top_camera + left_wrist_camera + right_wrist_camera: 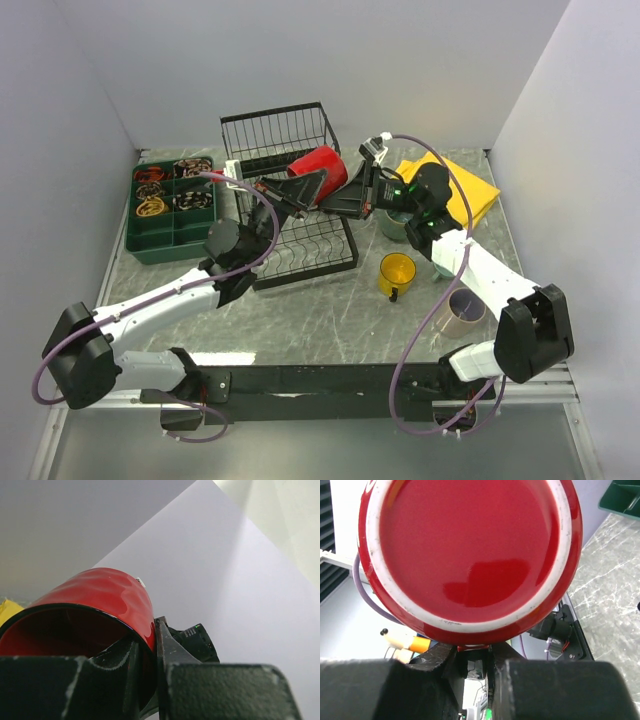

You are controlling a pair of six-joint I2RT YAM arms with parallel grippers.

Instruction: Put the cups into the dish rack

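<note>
A red mug (322, 165) is held on its side in the air above the black wire dish rack (305, 250), between both grippers. My left gripper (303, 188) is shut on its rim, one finger inside and one outside (147, 650). The red mug (100, 600) fills the lower left of the left wrist view. My right gripper (338, 200) is closed around the mug's handle (472, 655), and the red mug's base (470, 550) fills the right wrist view. A yellow mug (396, 272) and a pinkish-beige mug (462, 312) stand on the table to the right. A teal mug (392, 224) is partly hidden under my right arm.
A dark green compartment tray (170, 212) with small items sits left of the rack. A yellow cloth (472, 190) lies at the back right. The rack's taller basket (278, 135) is at the far end. White walls close in three sides.
</note>
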